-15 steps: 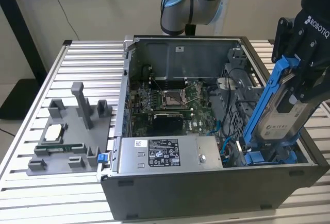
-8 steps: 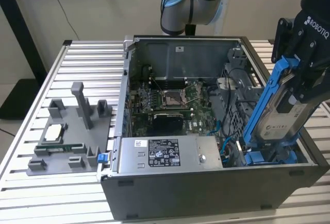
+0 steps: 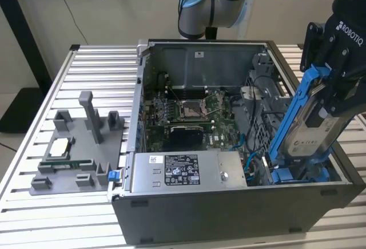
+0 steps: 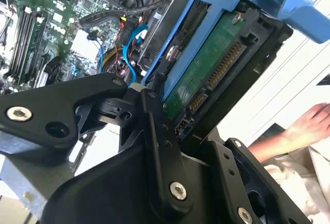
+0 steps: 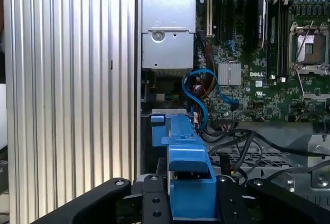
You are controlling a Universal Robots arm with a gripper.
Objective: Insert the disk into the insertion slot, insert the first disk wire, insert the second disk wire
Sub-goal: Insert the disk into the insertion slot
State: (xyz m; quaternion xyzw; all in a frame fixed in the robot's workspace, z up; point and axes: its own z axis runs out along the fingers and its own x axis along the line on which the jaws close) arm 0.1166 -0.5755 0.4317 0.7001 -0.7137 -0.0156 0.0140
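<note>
The black gripper (image 3: 328, 99) is clamping the blue-framed silver-grey disk (image 3: 304, 131). The disk is leaning steeply at the exterior view's right.

1. In the exterior view, the gripper (image 3: 327, 107), clamped on the disk (image 3: 306, 129), was cut off by the picture's edge above the disk.
2. The print on the disk's label was too small to be read.
3. In the second wrist view, a hand (image 4: 309, 123) beyond the disk was blurred and cut off by the edge.
4. In the first wrist view, the disk's faces were hidden, and the insertion slot (image 5: 242, 158) beneath it was mostly covered by the disk itself.
</note>
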